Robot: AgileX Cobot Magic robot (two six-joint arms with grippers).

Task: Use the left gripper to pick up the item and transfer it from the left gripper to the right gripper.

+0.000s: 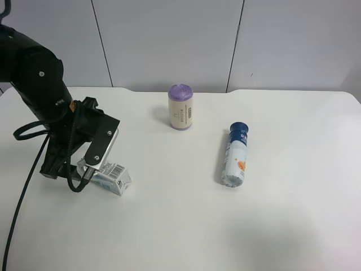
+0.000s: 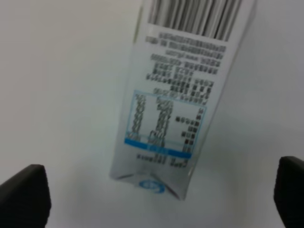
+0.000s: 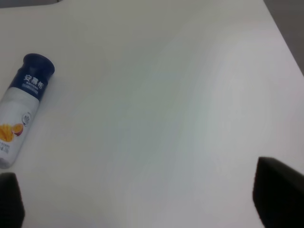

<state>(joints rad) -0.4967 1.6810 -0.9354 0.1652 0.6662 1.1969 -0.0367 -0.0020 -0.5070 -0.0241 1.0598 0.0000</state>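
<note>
Left wrist view: the left gripper (image 2: 156,194) is spread wide, with the item (image 2: 180,109) lying flat on the table (image 2: 57,71) between its fingers, clear of both. Only the right wrist view shows the right gripper (image 3: 145,197), equally wide, with the bottle (image 3: 21,111) lying nearby.

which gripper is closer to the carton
Left. The left gripper sits right over the carton, open fingers either side of it. The right gripper is over the table by the bottle, with the carton out of its view.
</note>
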